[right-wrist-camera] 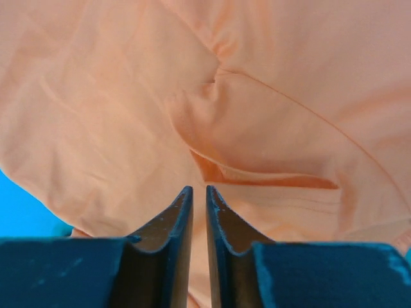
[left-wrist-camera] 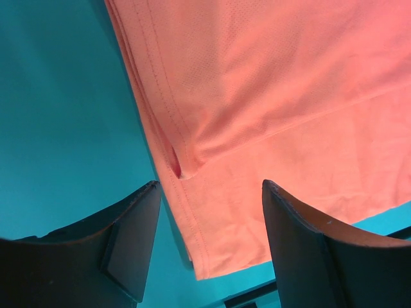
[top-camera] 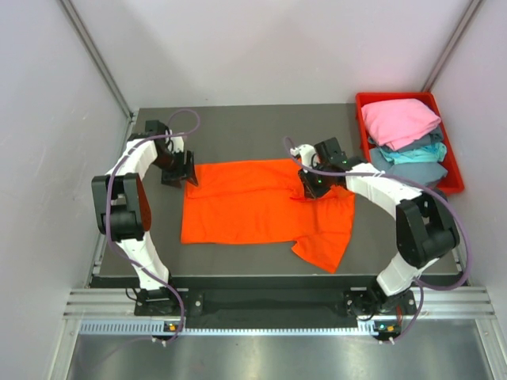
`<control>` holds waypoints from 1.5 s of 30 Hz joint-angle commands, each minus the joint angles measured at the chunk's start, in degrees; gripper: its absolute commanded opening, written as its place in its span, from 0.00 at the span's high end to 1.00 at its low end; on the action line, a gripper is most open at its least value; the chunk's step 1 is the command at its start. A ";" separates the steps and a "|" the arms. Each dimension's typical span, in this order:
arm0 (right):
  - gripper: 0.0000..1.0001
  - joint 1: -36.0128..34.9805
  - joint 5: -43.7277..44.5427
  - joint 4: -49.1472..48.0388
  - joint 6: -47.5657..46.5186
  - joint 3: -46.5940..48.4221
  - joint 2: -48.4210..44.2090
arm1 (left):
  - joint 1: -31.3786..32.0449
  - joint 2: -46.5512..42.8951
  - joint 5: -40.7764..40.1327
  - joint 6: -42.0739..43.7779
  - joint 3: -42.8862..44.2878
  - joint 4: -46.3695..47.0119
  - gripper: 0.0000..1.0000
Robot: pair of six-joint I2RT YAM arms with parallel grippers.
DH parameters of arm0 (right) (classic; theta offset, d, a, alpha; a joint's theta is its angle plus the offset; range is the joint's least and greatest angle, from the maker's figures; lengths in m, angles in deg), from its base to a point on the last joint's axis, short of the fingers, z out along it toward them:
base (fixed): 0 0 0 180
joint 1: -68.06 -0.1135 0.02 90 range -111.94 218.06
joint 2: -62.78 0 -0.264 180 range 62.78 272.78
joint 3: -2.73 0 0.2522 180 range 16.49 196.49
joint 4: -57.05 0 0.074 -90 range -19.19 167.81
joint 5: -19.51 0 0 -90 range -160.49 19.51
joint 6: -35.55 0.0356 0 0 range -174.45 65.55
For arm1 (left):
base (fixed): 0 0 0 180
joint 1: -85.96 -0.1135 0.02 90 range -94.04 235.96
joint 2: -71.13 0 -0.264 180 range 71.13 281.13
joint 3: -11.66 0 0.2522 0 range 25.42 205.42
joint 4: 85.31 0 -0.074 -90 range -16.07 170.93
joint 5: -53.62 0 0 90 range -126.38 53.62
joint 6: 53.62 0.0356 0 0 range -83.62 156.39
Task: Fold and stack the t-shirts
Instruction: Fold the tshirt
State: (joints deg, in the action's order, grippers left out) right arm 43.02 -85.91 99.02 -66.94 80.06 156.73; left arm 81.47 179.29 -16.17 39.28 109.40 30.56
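Observation:
The bright orange t-shirt [top-camera: 253, 207] lies partly folded in the middle of the dark table, one sleeve sticking out at the front right. My left gripper [top-camera: 181, 170] is open at the shirt's far left corner; in the left wrist view [left-wrist-camera: 210, 186] its fingers straddle the hemmed corner [left-wrist-camera: 205, 244] without touching it. My right gripper [top-camera: 310, 186] is just above the shirt's right part. In the right wrist view [right-wrist-camera: 199, 188] its jaws are nearly together and empty above the orange cloth [right-wrist-camera: 270, 122], with a fold just ahead.
A red bin [top-camera: 360, 103] at the far right holds a pile of shirts: pink [top-camera: 400, 120] on top, light teal [top-camera: 412, 152] and grey-blue [top-camera: 412, 170] below. Grey walls enclose the table on three sides.

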 commanded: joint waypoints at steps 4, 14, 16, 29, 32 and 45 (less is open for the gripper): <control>0.62 2.44 3.90 -1.49 1.50 9.88 0.70 | -0.25 -2.69 1.24 -0.70 0.56 1.33 0.31; 0.50 11.49 7.51 -4.91 1.42 18.25 13.79 | -0.34 2.40 -3.06 1.85 9.70 -1.74 0.30; 0.51 13.34 7.95 -5.09 0.80 18.69 15.11 | -0.78 4.42 -4.38 2.46 11.63 -2.27 0.30; 0.52 17.39 8.92 -5.53 0.89 19.75 20.65 | -2.98 15.14 -3.77 1.06 16.56 -2.98 0.30; 0.52 17.39 9.09 -5.53 1.07 20.19 21.88 | -2.98 18.04 -4.91 1.23 18.67 -2.80 0.30; 0.73 17.30 12.69 -6.32 1.33 23.26 25.84 | -1.22 27.19 -2.54 2.38 27.02 -2.37 0.83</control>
State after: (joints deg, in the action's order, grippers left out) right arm 60.38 -74.96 94.10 -65.85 101.04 180.97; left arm 79.18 203.31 -19.93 40.85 135.39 27.74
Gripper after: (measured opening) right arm 0.296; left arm 0.217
